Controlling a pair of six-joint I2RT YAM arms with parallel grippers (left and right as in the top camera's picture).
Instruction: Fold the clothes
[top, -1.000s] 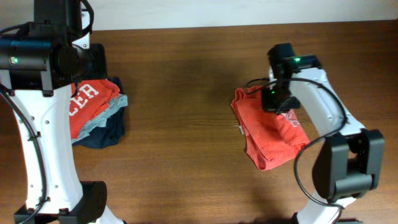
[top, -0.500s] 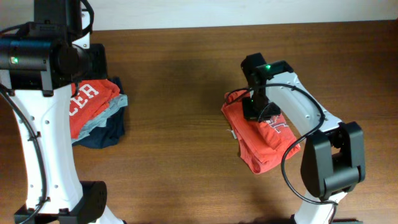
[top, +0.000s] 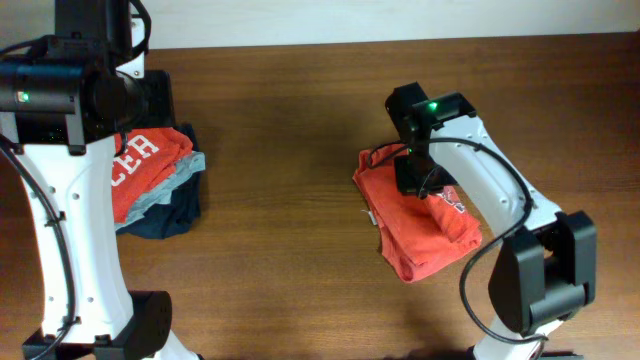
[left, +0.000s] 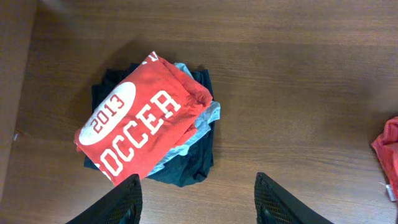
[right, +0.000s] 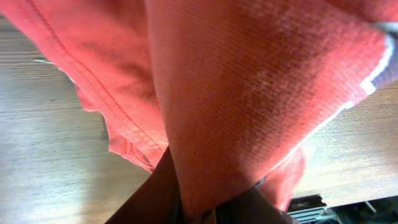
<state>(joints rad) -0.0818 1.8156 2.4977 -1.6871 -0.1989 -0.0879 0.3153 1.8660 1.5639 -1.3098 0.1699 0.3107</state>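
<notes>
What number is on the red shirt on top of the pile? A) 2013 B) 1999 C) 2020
A: in the left wrist view, the red shirt topping the pile has a white oval reading "2013" above "SOCCER".

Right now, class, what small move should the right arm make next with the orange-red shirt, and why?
Probably draw the orange-red T-shirt a little left toward the folded stack. The right tool pinches cloth near its far edge, the shirt lies folded into a bundle, and a stretch of table separates it from the stack.
</notes>
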